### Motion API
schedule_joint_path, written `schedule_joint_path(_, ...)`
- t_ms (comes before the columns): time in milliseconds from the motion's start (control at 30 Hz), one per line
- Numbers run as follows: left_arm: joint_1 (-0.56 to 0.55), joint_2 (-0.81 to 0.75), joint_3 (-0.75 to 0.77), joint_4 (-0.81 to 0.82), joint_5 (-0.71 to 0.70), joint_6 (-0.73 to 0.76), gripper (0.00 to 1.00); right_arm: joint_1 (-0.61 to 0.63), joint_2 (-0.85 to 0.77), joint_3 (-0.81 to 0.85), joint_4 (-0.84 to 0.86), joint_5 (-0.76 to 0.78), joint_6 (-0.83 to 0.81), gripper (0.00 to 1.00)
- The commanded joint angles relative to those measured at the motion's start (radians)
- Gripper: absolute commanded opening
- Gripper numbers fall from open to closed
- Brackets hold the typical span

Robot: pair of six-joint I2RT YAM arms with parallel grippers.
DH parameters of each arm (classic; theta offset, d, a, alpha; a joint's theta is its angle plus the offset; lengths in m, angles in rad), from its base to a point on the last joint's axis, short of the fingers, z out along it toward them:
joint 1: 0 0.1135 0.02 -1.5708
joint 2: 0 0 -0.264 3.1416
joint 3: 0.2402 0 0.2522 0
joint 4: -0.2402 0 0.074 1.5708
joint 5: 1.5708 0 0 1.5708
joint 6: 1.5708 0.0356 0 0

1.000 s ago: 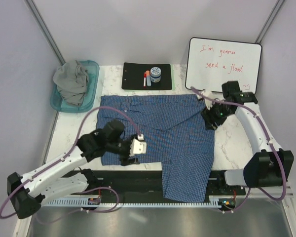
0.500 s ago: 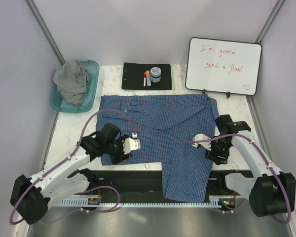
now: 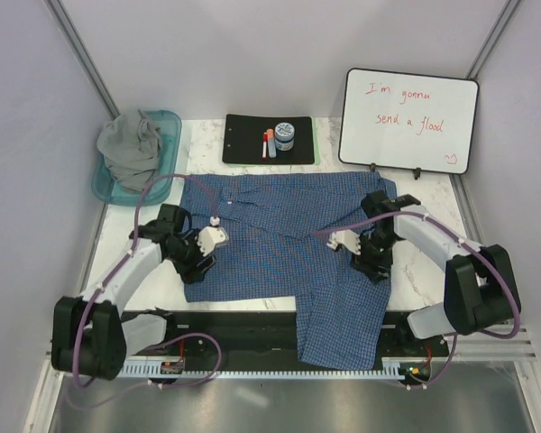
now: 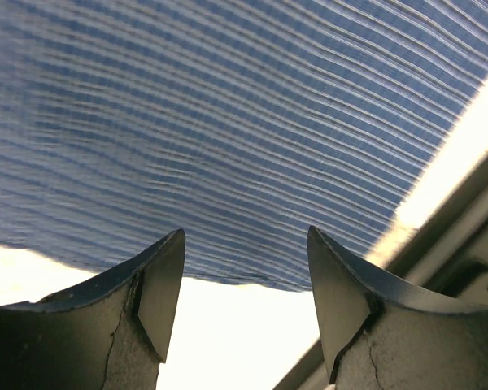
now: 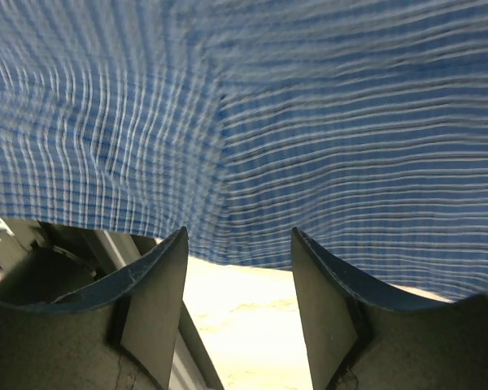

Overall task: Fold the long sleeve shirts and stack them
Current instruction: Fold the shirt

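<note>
Both pincers are standing open, gripping nothing: left gripper [image 4: 244, 244] is hovering at the checked shirt's [image 3: 279, 234] left edge, right gripper [image 5: 239, 240] over its right side.

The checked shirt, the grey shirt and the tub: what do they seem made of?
Checked shirt: thin woven cloth, probably cotton; fine crossing threads show close up. Grey shirt: soft matte fabric, perhaps knit; it slumps in rounded folds. Tub: translucent teal plastic, glossy; its walls let light through.
</note>
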Motion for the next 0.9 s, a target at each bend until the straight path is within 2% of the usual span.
schedule_joint_path(0,0.079,0.185,0.232,0.139,0.041,-0.058,0.68,-0.084,0.113,0.224,0.019,-0.165,0.119,0.61)
schedule_joint_path(67,0.088,0.268,0.312,0.173,0.059,-0.130,0.68,-0.134,0.186,0.348,0.042,-0.247,0.175,0.62)
schedule_joint_path(100,0.087,0.360,0.378,0.185,0.064,-0.142,0.68,-0.173,0.261,0.383,0.052,-0.267,0.242,0.62)
schedule_joint_path(133,0.081,0.405,0.407,0.202,0.030,-0.171,0.68,-0.183,0.294,0.413,0.080,-0.275,0.302,0.61)
schedule_joint_path(233,0.081,0.600,0.524,0.233,-0.037,-0.196,0.66,-0.189,0.389,0.468,0.190,-0.223,0.447,0.60)
schedule_joint_path(333,0.085,0.708,0.590,0.256,-0.060,-0.208,0.65,-0.188,0.463,0.488,0.283,-0.129,0.524,0.59)
schedule_joint_path(500,0.088,0.814,0.679,0.271,-0.070,-0.222,0.63,-0.198,0.585,0.545,0.344,-0.040,0.577,0.60)
schedule_joint_path(700,0.102,0.922,0.788,0.274,-0.090,-0.240,0.63,-0.211,0.676,0.643,0.361,-0.012,0.605,0.60)
schedule_joint_path(833,0.104,0.872,0.797,0.237,-0.044,-0.236,0.64,-0.211,0.641,0.697,0.278,-0.052,0.550,0.61)
schedule_joint_path(867,0.104,0.833,0.765,0.227,-0.025,-0.227,0.65,-0.212,0.577,0.689,0.210,-0.063,0.524,0.61)
